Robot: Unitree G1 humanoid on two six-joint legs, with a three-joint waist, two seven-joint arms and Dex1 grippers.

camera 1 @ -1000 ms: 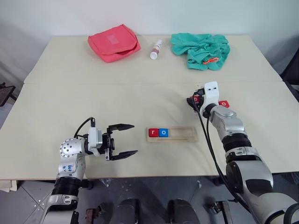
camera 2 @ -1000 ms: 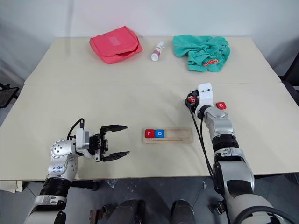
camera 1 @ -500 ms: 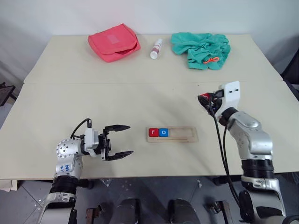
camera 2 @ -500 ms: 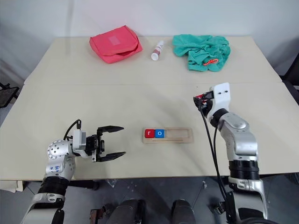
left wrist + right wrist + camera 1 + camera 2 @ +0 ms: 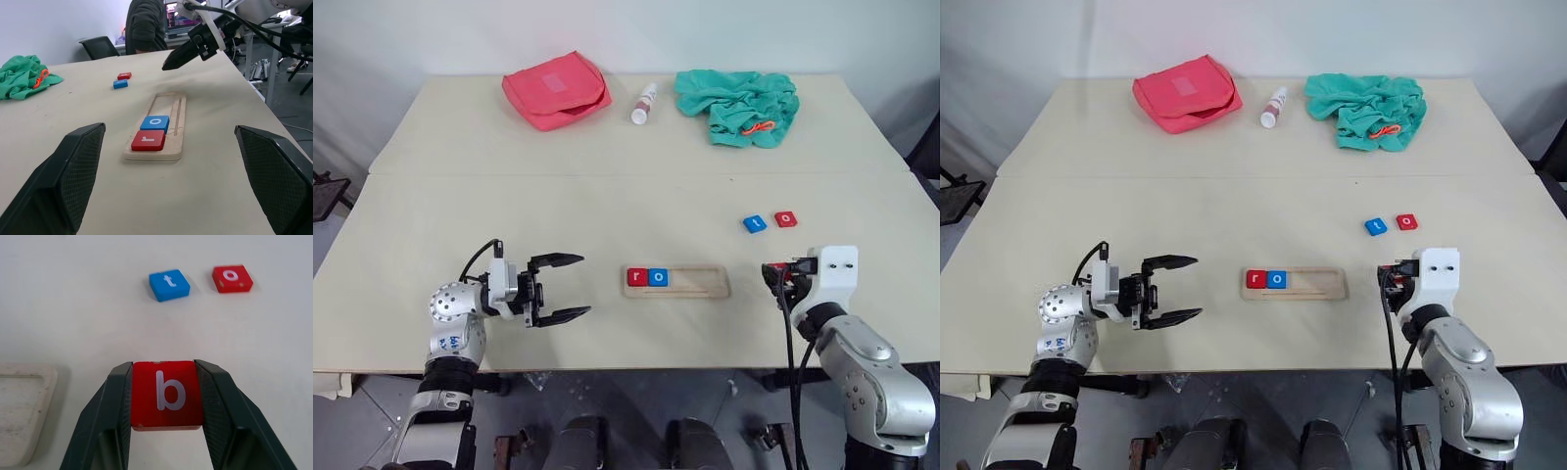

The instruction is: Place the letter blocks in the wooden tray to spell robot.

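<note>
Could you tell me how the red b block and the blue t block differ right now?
The red b block is red; the blue t block is blue. The b block is clamped between the right hand's fingers, held off the table; the t block lies flat on the table beside the red o block. Neither sits in the wooden tray yet. Both are small square tiles bearing one white lowercase letter.

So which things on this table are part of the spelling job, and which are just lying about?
Part of the job:
- wooden tray, holding red r and blue o
- red b, gripped by right end effector
- blue t, red o, loose on the table

Lying about:
- red pouch
- small bottle
- green cloth
</note>
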